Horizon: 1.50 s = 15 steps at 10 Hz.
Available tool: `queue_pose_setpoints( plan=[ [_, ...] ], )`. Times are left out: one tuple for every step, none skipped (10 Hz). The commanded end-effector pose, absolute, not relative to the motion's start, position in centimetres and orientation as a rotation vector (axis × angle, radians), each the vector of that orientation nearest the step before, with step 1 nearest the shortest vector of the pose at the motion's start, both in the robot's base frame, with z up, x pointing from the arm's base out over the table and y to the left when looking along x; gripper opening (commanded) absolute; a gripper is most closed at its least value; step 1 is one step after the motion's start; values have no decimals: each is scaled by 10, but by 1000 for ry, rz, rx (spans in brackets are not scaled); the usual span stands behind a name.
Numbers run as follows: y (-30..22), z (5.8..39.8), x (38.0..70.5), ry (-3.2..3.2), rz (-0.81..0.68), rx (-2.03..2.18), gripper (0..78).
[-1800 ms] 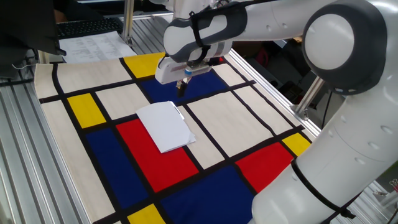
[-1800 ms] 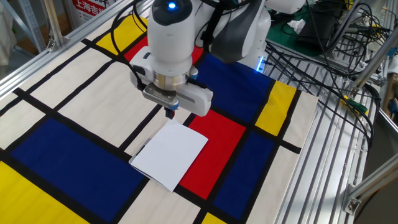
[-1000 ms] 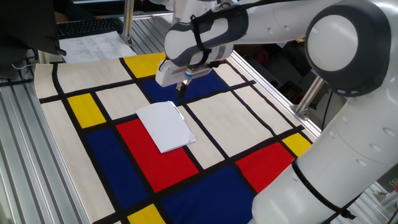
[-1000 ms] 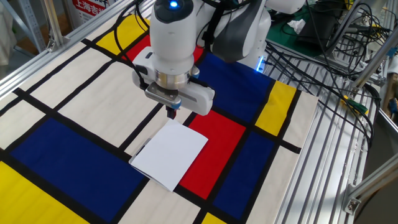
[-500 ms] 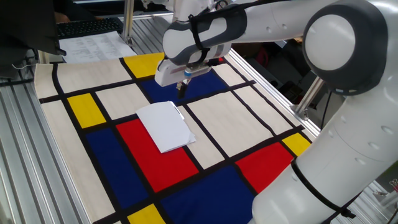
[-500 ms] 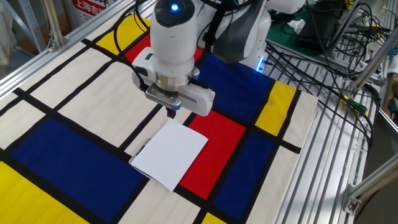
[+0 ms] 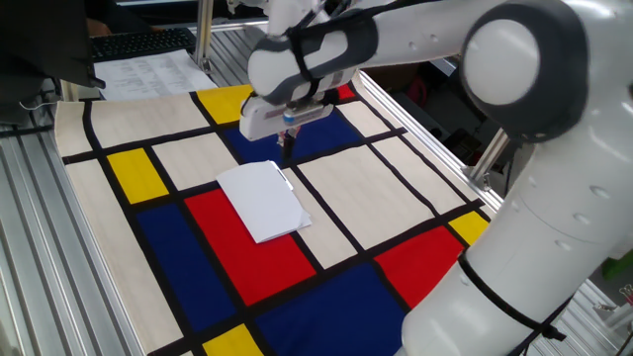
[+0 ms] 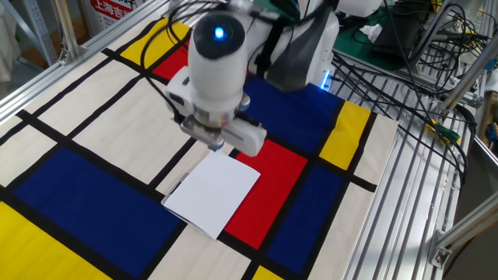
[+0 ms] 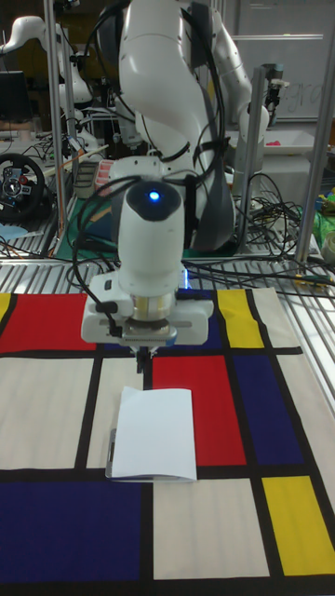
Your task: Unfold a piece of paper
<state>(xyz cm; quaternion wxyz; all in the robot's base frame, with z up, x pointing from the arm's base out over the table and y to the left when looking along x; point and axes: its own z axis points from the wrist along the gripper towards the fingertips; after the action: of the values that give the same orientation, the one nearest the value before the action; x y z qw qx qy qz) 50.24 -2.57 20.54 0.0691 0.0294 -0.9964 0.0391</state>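
Note:
The piece of paper [image 7: 262, 201] lies folded and flat on the colour-block cloth [image 7: 168, 257], across a red block and a cream block. It also shows in the other fixed view, paper [image 8: 212, 193], and in the tall view, paper [image 9: 154, 433], where a silver-edged object under it peeks out at its left edge. My gripper [image 7: 288, 141] hangs just above the paper's far edge, pointing straight down. Its fingers are pressed together with nothing between them, as seen on the gripper [image 8: 216, 145] and gripper [image 9: 142, 357]. It is not touching the sheet.
Printed sheets [image 7: 148, 71] and a keyboard [image 7: 138, 42] lie beyond the cloth's far corner. Cables [image 8: 405, 47] and aluminium rails [image 8: 412, 179] run along the cloth's side. The arm's large white links [image 7: 554, 198] overhang the right of the cloth.
The hand has stayed above the paper's far edge and shows motion blur. The paper has not moved.

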Motion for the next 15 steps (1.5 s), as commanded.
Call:
queue_pose_setpoints(
  plan=[
    [-40, 174, 516, -2946, 253, -13, 0],
    [-44, 172, 516, -2936, 277, -18, 0],
    [-50, 169, 516, -2910, 306, -30, 0],
    [-53, 164, 514, -2897, 310, -51, 0],
    [-53, 160, 511, -2897, 316, -67, 0],
    [-52, 154, 509, -2896, 326, -88, 0],
    [-50, 145, 506, -2896, 334, -104, 0],
    [-48, 137, 503, -2897, 339, -110, 0],
    [-46, 132, 499, -2897, 340, -118, 0],
    [-46, 128, 495, -2896, 342, -134, 0],
    [-46, 124, 490, -2896, 348, -150, 0],
    [-47, 120, 486, -2896, 351, -153, 0],
    [-50, 118, 485, -2896, 349, -145, 0],
    [-51, 118, 485, -2897, 349, -153, 0],
    [-52, 117, 485, -2897, 352, -174, 0]
  ],
)
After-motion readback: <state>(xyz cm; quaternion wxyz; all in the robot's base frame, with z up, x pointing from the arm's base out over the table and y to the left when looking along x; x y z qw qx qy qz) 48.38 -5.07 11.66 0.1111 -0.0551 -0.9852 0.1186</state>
